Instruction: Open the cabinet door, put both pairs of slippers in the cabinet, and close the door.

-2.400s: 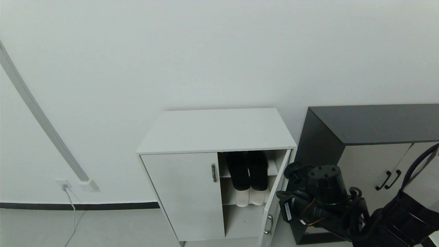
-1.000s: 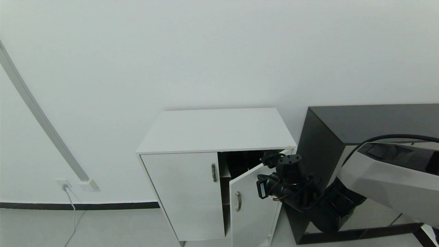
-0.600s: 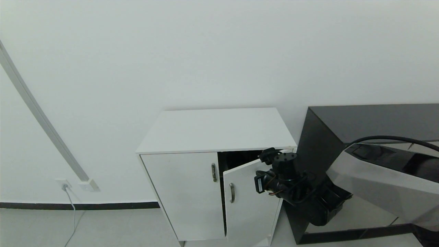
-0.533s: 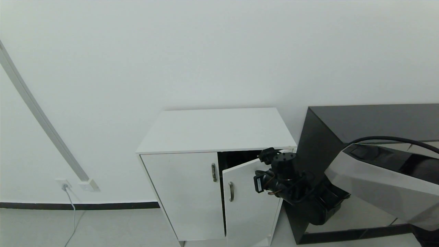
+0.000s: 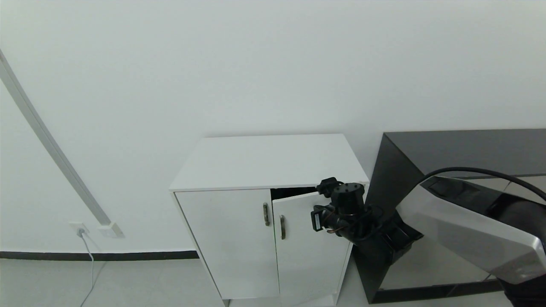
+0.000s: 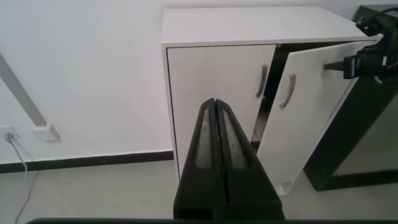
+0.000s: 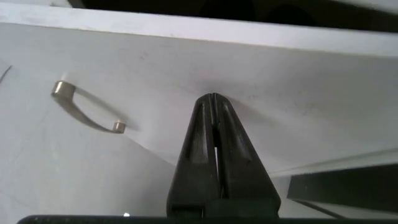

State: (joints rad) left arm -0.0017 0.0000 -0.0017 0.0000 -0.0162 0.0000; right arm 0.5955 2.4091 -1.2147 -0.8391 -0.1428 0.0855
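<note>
Now your white wooden cabinet door [image 5: 307, 251] is nearly closed.
Your right gripper [image 7: 214, 98], fingers pinched together, touches it at 3 o'clock from the curved metal handle [image 5: 282, 227]; your left gripper [image 6: 214, 102] is pinched too.

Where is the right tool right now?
Right of centre in the head view, the shut right tool rests its tip on the outer face of the right door of the white cabinet, high up and apart from its handle.

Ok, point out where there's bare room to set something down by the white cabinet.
The white cabinet's top is bare, from wall to front edge. The floor between cabinet and cable is free too. Crowded: the right door, nearly shut, with the right gripper against it.
</note>
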